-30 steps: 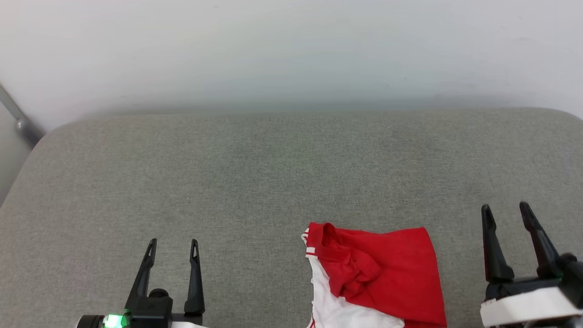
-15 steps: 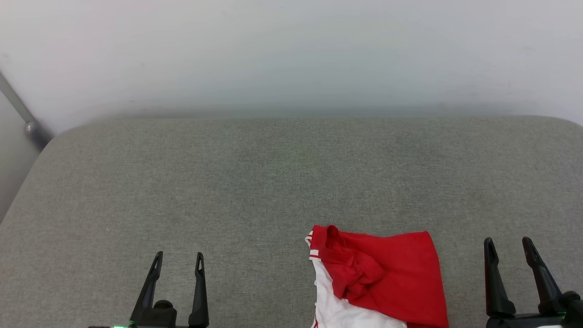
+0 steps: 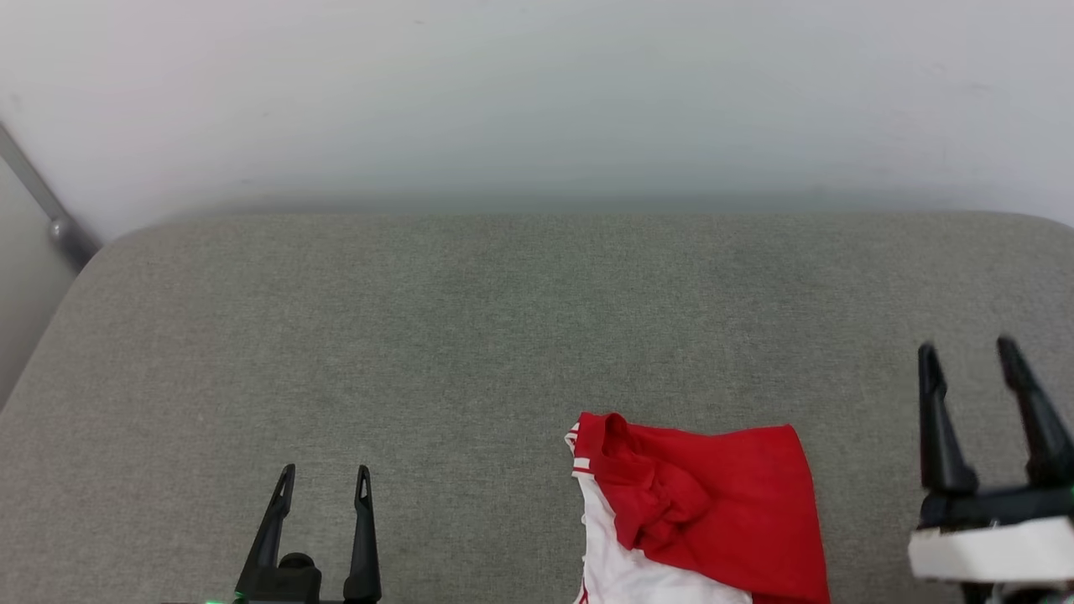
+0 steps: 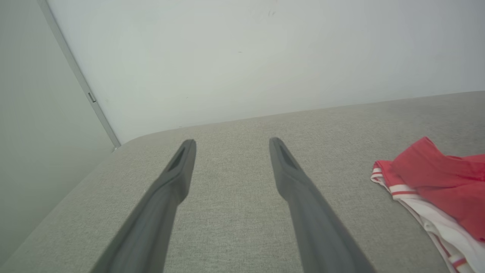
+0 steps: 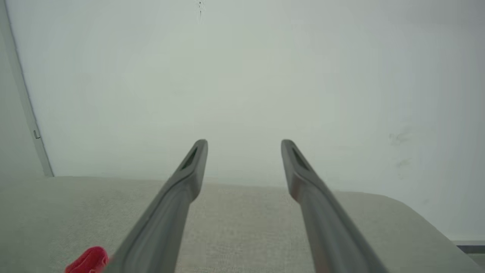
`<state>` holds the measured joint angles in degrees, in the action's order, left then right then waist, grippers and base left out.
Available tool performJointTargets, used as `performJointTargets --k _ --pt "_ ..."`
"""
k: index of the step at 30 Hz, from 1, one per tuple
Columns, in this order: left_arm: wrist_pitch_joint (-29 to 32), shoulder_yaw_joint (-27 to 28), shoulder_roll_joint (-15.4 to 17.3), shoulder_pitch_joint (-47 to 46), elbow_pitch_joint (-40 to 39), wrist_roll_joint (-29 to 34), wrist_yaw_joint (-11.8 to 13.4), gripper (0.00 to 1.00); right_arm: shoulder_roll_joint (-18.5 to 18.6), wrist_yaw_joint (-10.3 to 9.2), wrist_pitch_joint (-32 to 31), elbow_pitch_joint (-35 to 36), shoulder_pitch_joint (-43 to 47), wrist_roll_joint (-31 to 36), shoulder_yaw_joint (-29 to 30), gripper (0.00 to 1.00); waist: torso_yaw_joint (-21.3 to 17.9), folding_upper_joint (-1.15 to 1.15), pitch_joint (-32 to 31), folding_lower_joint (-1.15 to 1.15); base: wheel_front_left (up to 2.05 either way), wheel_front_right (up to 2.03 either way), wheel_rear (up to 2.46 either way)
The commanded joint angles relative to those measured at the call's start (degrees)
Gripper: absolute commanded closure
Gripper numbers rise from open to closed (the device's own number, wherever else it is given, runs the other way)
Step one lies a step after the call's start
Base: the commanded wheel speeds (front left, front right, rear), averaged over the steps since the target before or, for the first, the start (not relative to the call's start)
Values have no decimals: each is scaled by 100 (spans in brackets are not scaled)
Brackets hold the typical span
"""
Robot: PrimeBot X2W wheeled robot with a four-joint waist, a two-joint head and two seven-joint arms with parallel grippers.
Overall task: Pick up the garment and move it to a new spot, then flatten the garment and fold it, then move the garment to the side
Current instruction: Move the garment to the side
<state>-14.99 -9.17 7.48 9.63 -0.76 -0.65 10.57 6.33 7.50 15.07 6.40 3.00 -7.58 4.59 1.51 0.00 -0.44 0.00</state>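
Up the head view the right pincer [image 3: 965, 346] has climbed, its jaws spread wide and empty. Grey padded bench [image 3: 470, 335] carries the red-and-white garment [image 3: 722, 503] on its near side, between both pincers. Left pincer [image 3: 325, 470] gapes too, holding nothing.

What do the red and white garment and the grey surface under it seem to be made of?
The garment: probably a soft knit jersey fabric, matte; it bunches into limp folds. The grey surface: woven upholstery cloth over padding, it seems; it shows a fine heathered texture and rounded corners.
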Motion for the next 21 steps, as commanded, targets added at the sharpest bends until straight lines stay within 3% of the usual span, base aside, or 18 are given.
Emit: performJointTargets --k 1,4,7,12,18,21 --pt "-25 5 -8 -10 -18 21 -2 0 69 -3 8 46 -113 6 -26 0 1 0 7 0 0 0 0" --pt "-25 9 -16 -47 -31 26 -8 0 464 -3 -221 135 -580 -8 -151 0 19 0 48 0 0 0 0" --pt "-25 22 -9 -78 -48 20 -27 0 886 -3 -904 204 -999 -143 -425 0 43 0 117 0 0 0 0" --pt "-25 67 -18 -167 -72 3 -29 0 1699 -4 -2784 188 -1507 -873 -1063 0 89 0 276 0 0 0 0" --pt "-25 88 -48 -285 -86 1 -49 0 2675 -4 -4984 291 -1715 -2273 -1801 0 147 0 485 0 0 0 0" --pt "-25 95 -69 -364 -90 -2 -68 0 2948 -3 -5816 253 -1665 -2968 -1980 0 174 0 599 0 0 0 0"
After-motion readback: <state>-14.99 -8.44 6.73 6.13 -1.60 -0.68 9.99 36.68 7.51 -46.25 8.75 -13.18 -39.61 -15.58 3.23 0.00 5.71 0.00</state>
